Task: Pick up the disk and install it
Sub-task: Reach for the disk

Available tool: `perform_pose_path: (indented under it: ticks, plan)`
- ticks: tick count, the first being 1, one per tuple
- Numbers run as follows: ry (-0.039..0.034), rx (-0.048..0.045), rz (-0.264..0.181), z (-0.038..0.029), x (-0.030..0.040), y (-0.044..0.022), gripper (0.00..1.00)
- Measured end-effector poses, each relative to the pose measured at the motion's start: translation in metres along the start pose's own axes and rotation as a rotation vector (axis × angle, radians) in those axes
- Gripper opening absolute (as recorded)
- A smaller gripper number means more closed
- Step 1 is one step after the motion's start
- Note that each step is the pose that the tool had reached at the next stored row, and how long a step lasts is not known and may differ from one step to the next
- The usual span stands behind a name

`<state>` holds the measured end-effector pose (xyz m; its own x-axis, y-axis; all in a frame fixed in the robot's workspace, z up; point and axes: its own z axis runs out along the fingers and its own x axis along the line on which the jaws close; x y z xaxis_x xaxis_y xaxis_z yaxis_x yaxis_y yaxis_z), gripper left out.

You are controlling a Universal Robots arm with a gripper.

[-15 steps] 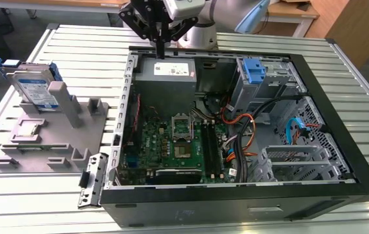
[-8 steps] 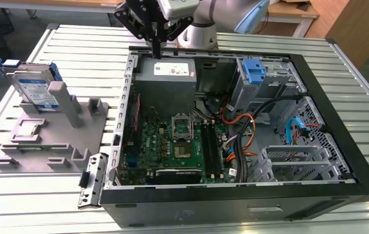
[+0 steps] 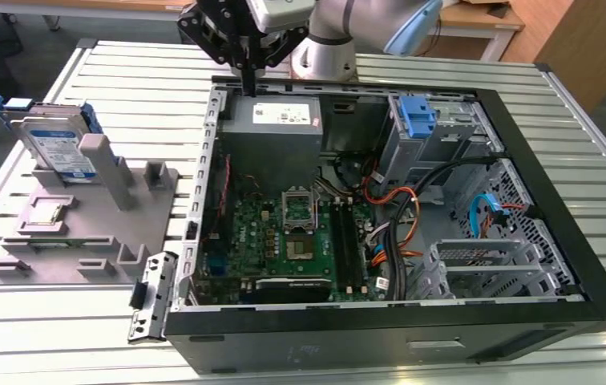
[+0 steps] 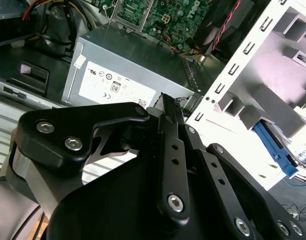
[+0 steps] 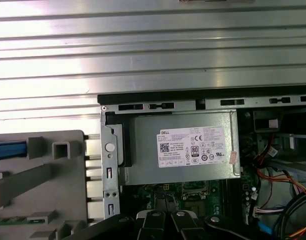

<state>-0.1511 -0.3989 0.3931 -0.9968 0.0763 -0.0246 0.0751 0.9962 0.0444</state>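
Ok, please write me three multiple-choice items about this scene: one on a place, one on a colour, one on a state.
1. Where is the disk? A) in the grey holder beside the computer case B) inside the case C) in the hand
2. What colour is the plastic latch piece in the case? A) red B) blue C) yellow
3. What does the hand hold? A) the disk B) a screw C) nothing
Answers: 1 A, it stands on edge in the holder at the exterior view's left; 2 B, it is blue against the grey metal; 3 C, it is shut and bare above the power supply.
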Motion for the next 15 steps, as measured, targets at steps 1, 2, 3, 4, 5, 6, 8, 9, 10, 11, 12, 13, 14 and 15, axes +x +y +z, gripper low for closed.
perform_pose_path:
  ticks: [1,2,3,4,5,6,8,9,10,11,12,13,14,15]
  plan:
    - [0.0,0.0001,0.0,0.0,0.0,0.0,0.1]
    - [0.0001,0.0001,0.0,0.0,0.0,0.0,0.1]
    - [0.0001,0.0001,0.0,-0.0001,0.0001,0.0,0.1]
    - [0.0001,0.0001,0.0,0.0,0.0001,-0.0001,0.1]
    - [0.0001,0.0001,0.0,-0.0001,0.0002,0.0,0.1]
    - [0.0001,0.0,0.0,0.0,0.0002,-0.0001,0.1]
    - [0.0001,0.0001,0.0,0.0,0.0002,0.0,0.1]
    - [0.0001,0.0001,0.0,-0.0001,0.0002,-0.0001,0.1]
    - [0.0001,0.0001,0.0,-0.0001,0.0004,-0.0001,0.1]
    - [0.0,0.0,0.0,0.0,0.0006,-0.0001,0.1]
    - [0.0001,0.0001,0.0,-0.0001,0.0009,-0.0001,0.1]
    - [0.0001,0.0001,0.0,-0.0001,0.0013,-0.0001,0.1]
    - [0.0001,0.0,0.0,-0.0001,0.0018,-0.0002,0.1]
    - [0.0001,0.0001,0.0,-0.0001,0.0026,-0.0003,0.1]
